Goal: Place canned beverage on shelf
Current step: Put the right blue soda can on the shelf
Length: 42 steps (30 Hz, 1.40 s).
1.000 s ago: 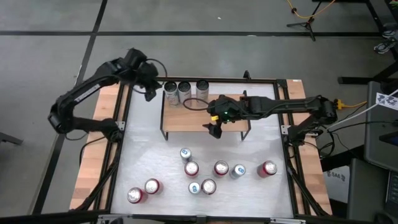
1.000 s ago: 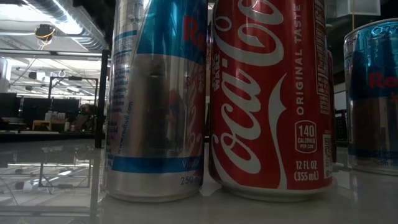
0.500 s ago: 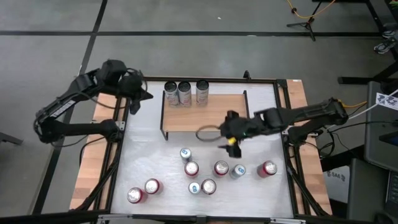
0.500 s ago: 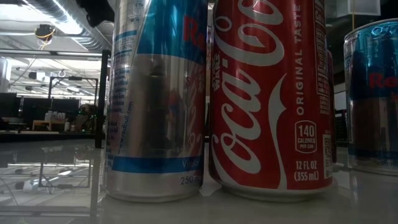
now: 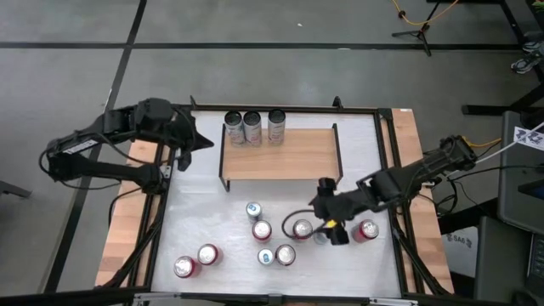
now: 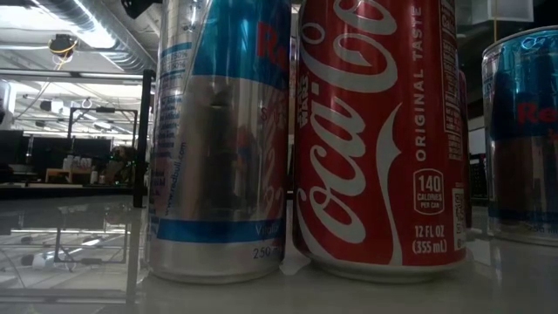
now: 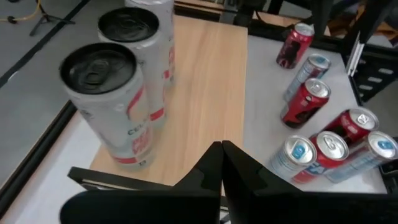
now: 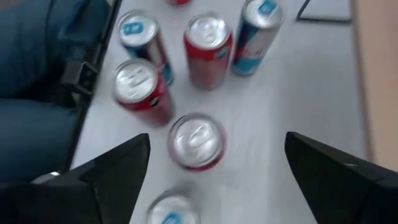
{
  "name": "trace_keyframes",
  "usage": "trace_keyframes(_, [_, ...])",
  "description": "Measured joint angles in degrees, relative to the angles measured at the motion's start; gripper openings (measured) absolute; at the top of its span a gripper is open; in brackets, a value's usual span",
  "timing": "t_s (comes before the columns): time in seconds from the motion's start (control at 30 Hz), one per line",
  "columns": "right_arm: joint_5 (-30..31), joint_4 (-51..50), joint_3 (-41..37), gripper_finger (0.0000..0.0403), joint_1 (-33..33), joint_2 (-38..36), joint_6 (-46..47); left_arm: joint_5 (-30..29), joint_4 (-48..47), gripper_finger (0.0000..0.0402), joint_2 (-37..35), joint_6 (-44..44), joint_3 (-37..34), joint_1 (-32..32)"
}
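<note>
Right gripper (image 5: 330,231): jaws wide, above red can (image 5: 303,229).
Left gripper (image 5: 204,142): jaws closed, empty, at shelf's (image 5: 280,154) nine o'clock.

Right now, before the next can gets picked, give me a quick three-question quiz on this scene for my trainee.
1. How many cans stand on the shelf?
2. Which arm's gripper hovers over the table cans: A left, B right?
3. True or false: the right gripper is shut on a can.

Key: 1 three. 2 B. 3 false, it is open and holds nothing; the left gripper waits shut beside the shelf.
</note>
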Motion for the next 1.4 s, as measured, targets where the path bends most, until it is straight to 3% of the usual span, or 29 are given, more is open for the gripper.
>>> trace_keyframes(0.33, [7.09, -9.85, -0.04, 0.0365, 8.88, 0.02, 18.90, -5.11, -0.01, 0.0000, 2.17, -1.15, 0.00, -6.48])
trace_keyframes(0.63, [17.76, -10.72, -0.05, 0.0365, 15.84, 2.13, 26.49, -5.22, 0.80, 0.0000, 5.01, -1.06, 0.00, -9.18])
trace_keyframes(1.4, [17.55, -14.87, -0.11, 0.0365, 16.52, 13.45, 31.16, -6.84, 2.53, 0.0000, 9.26, -0.97, 0.00, -14.27])
